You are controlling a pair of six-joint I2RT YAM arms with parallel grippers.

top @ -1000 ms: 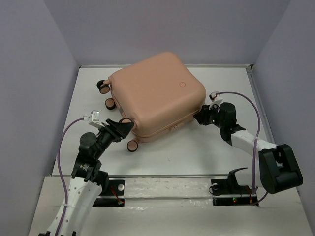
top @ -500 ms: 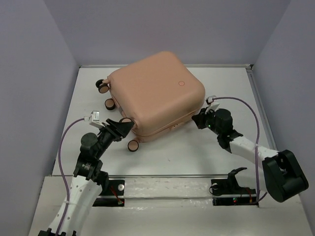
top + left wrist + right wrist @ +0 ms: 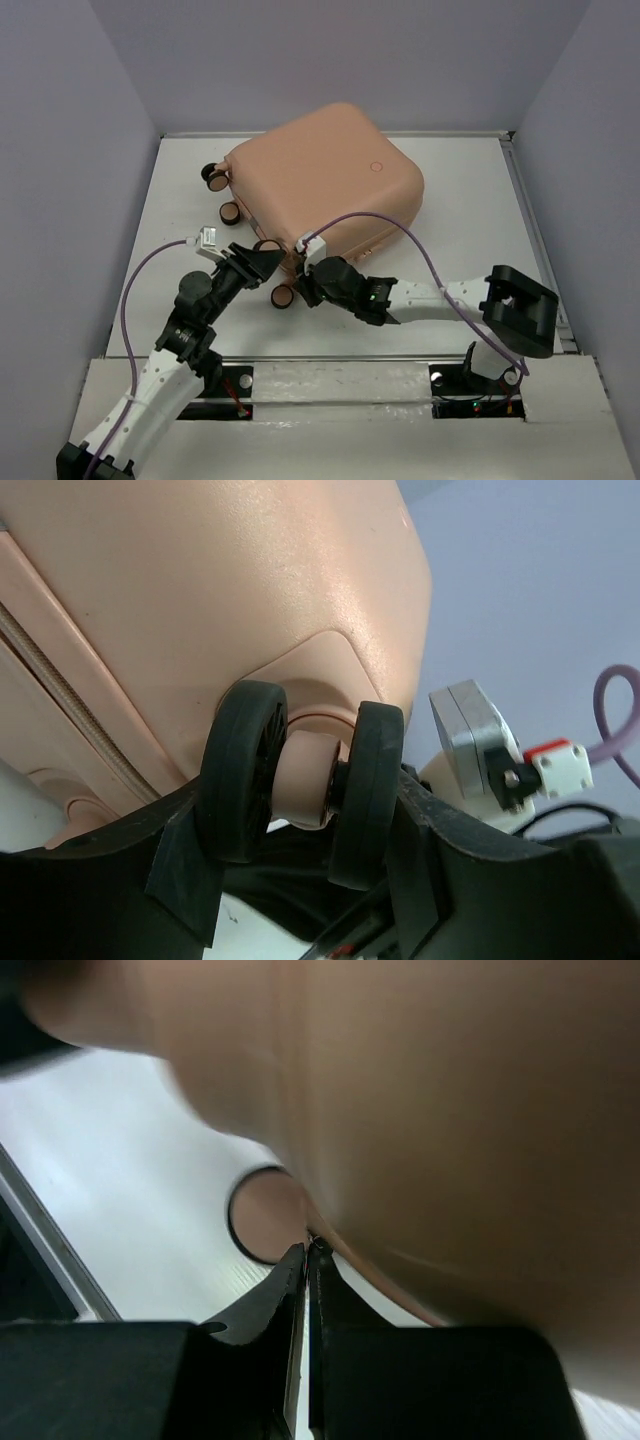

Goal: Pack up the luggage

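Note:
The luggage is a closed peach-pink hard-shell suitcase lying flat at the back middle of the white table, round mark up. My left gripper is at its front-left corner, its fingers clamped on both sides of a double black wheel. My right gripper reaches across to the same corner. Its jaws are shut, with a tiny dark zipper pull at the tips, against the seam of the shell. A peach-capped wheel lies just behind the tips.
Two more wheels stick out on the suitcase's left side. The right arm lies low across the table's front, its purple cable arching over the suitcase's front edge. Grey walls enclose the white table on three sides.
My right gripper has swept from the suitcase's right side along its front edge to the front-left corner. The suitcase has shifted slightly right. My left gripper has stayed at the wheel.

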